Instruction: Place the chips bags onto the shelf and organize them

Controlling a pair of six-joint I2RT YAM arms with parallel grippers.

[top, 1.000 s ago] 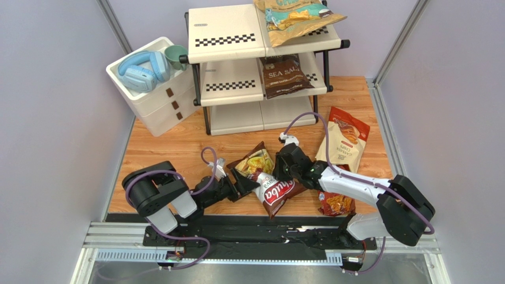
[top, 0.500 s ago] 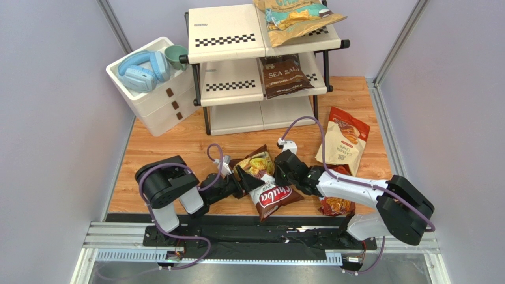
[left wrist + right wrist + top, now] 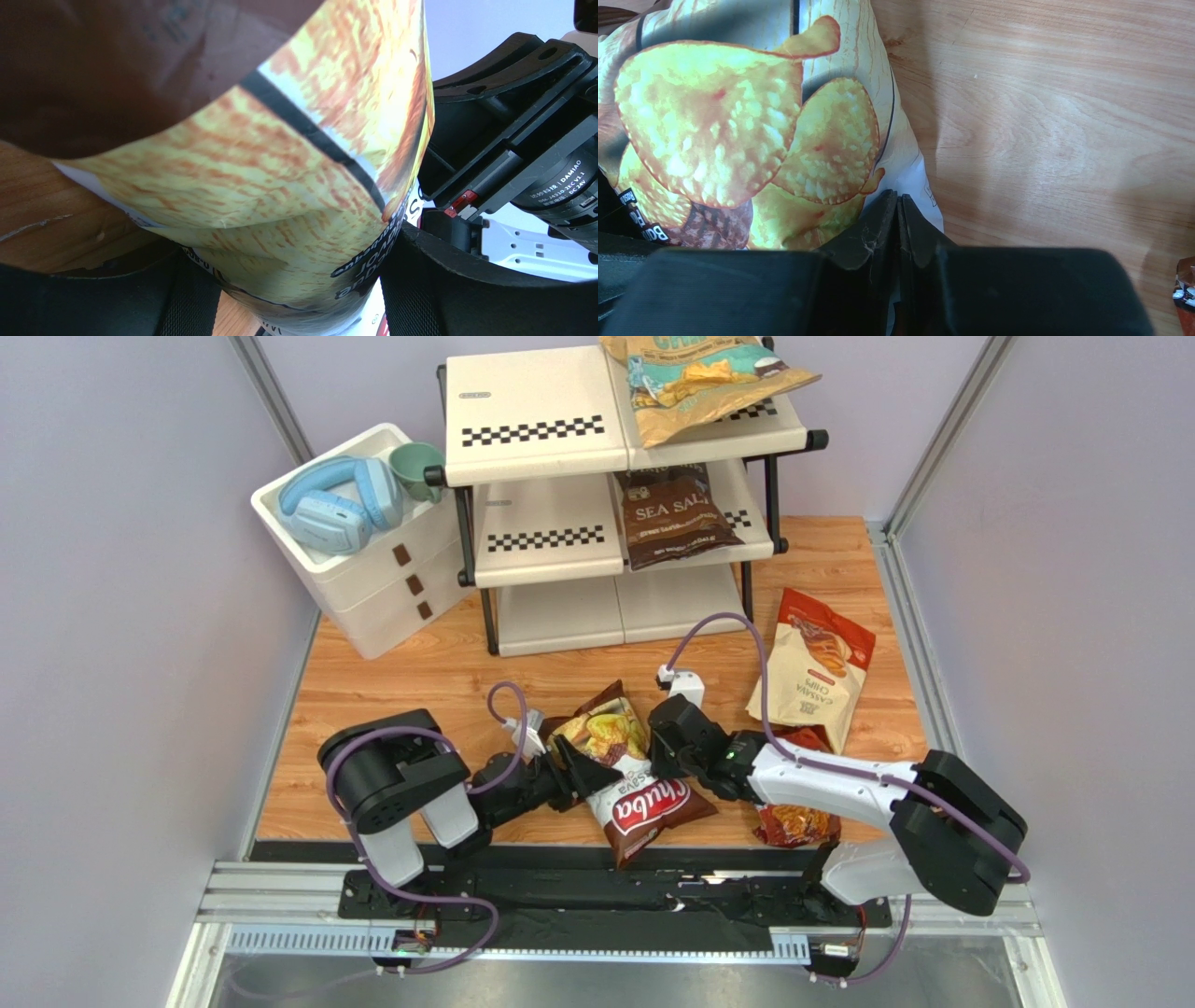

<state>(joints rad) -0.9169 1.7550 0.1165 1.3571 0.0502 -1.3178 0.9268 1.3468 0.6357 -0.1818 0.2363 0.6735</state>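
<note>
Wooden surface (image 3: 421, 686) carries a cream three-tier shelf (image 3: 540, 413) with black frame at its far side. Brown-and-yellow crinkly chips bag (image 3: 606, 725) lies near the arms, between both pincers. Right pincer (image 3: 897, 210) is pinched tight on the bag's white edge. Left pincer (image 3: 302, 280) stands wide astride its other end. Recommended: seat the left fingers deep before clamping, without crushing the contents.

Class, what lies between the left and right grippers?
The Chuba bag, stretching from left gripper to right gripper; the top view shows it.
</note>
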